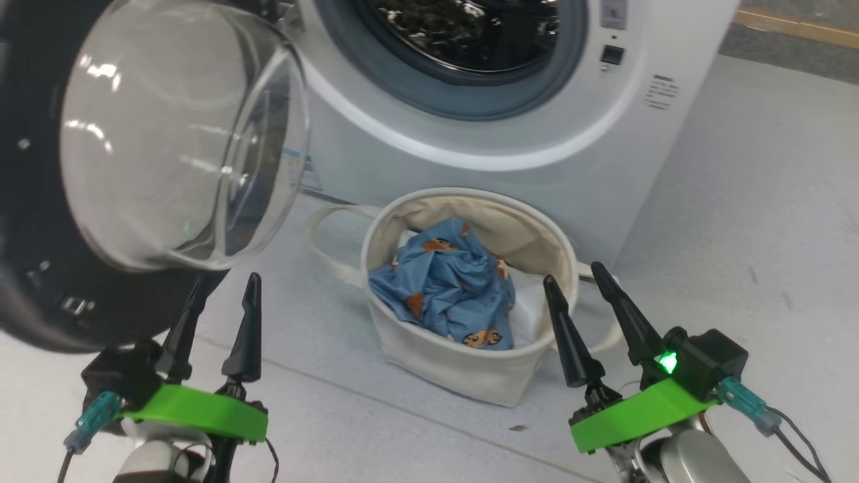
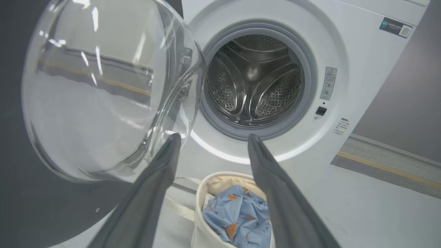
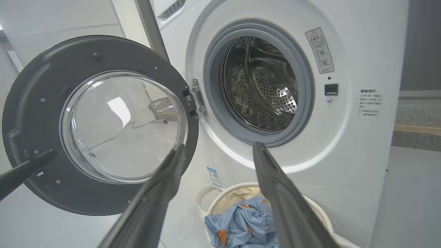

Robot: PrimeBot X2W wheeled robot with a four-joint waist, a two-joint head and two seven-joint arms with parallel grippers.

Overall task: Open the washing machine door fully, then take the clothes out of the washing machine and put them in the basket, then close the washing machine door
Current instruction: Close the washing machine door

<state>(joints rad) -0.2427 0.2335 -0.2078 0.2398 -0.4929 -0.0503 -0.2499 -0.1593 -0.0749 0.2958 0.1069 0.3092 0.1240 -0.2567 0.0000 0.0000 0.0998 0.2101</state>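
Standing at the back with its mouth uncovered, the washer (image 1: 510, 154) shows a bare steel drum (image 2: 253, 79) as far as the wrist views reach, so I judge the loading still to be done. The door (image 1: 174, 141) hangs swung wide on its hinge at the robot's left, glass bowl bulging toward the head camera. That leaves the opening clear for an arm to reach in, and loading the clothes looks like the step before closing it. The basket (image 1: 470, 365) sits on the floor just in front of the washer and below the drum's mouth, a short lift for anything put in. The clothes (image 1: 446, 285), blue with bears, lie crumpled inside it, below the rim. The left gripper (image 1: 227, 280) hovers low beside the door's black rim, jaws spread and empty, well placed to push the door round. The right gripper (image 1: 573, 272) is near the basket's right side, jaws likewise apart and holding nothing. Whether its finger touches the canvas I cannot tell.
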